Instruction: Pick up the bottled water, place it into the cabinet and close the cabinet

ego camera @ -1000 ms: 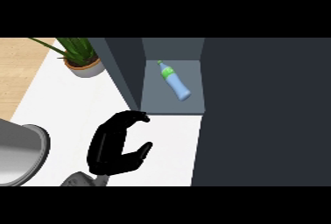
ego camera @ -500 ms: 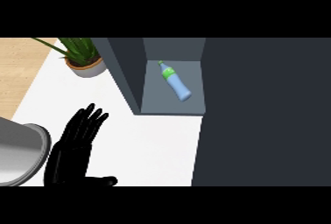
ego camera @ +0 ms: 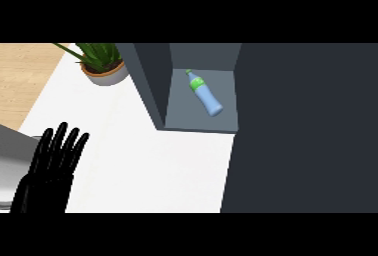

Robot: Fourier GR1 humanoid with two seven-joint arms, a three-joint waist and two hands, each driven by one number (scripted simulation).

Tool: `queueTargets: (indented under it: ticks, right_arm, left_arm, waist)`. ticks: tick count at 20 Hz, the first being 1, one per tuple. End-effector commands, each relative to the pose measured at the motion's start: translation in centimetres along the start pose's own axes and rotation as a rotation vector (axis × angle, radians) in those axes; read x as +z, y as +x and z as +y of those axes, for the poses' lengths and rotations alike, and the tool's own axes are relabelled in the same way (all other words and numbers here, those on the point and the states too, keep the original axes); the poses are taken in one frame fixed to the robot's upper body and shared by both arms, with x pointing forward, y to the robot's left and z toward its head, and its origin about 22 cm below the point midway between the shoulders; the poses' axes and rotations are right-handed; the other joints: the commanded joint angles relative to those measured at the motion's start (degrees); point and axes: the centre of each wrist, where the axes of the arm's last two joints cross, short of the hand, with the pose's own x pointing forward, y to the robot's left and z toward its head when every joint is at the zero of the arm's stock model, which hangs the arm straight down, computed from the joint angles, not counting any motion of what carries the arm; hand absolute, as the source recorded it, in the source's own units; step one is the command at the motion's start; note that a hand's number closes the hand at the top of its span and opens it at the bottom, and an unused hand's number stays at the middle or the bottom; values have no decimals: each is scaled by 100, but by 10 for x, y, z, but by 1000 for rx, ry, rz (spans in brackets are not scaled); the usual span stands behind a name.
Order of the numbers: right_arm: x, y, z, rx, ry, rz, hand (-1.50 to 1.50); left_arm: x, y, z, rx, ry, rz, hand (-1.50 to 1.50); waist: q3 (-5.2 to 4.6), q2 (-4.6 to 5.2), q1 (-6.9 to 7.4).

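White counter [ego camera: 162, 165], wood floor [ego camera: 28, 80], potted plant [ego camera: 105, 70].

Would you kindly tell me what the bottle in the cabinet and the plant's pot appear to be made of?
The bottled water looks like smooth plastic: pale blue body, green band and cap. The plant pot seems matte ceramic or clay, judging by its grey wall and tan rim without shine; which one is unclear.

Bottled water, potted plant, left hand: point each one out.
bottled water [ego camera: 206, 96], head view, on its blue body.
potted plant [ego camera: 106, 77], head view, on the pot's side.
left hand [ego camera: 44, 181], head view, on the palm.
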Motion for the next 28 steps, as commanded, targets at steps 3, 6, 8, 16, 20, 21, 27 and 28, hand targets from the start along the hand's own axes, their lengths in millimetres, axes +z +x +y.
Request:
queueTargets:
  ticks: [3, 6, 8, 16, 20, 21, 27, 28]
  right_arm:
    - [-21, 28, 21, 2, 113, -58, 150]
    - [-26, 25, 29, -114, 75, -122, 150]
    - [-30, 18, 28, -109, 103, -122, 150]
    - [-35, 14, 18, -55, 149, -60, 150]
    - [-39, 10, 13, -39, 184, -54, 150]
    - [-39, 10, 8, 2, 176, -43, 150]
    - [-42, 14, -4, 124, 269, -4, 150]
    - [-43, 13, -8, 167, 291, 10, -150]
  left_arm:
    - [9, 25, 18, -5, -26, 1, -150]
    - [20, 26, 28, 8, -16, 8, -150]
    - [18, 32, 29, 12, -42, 10, -150]
    - [19, 47, 40, 28, -96, 13, -150]
    - [15, 52, 41, 19, -135, 20, -150]
    - [10, 59, 40, 20, -154, 5, -150]
    - [8, 62, 46, 1, -170, 26, -150]
    - [9, 60, 46, 6, -175, 31, -150]
  waist:
    - [-4, 44, 171]
    - [-5, 75, 239]
    - [-1, 117, 360]
    - [-13, 215, 660]
    - [-25, 279, 809]
    - [-23, 286, 894]
    - [-60, 320, 1086]
    - [-68, 322, 1131]
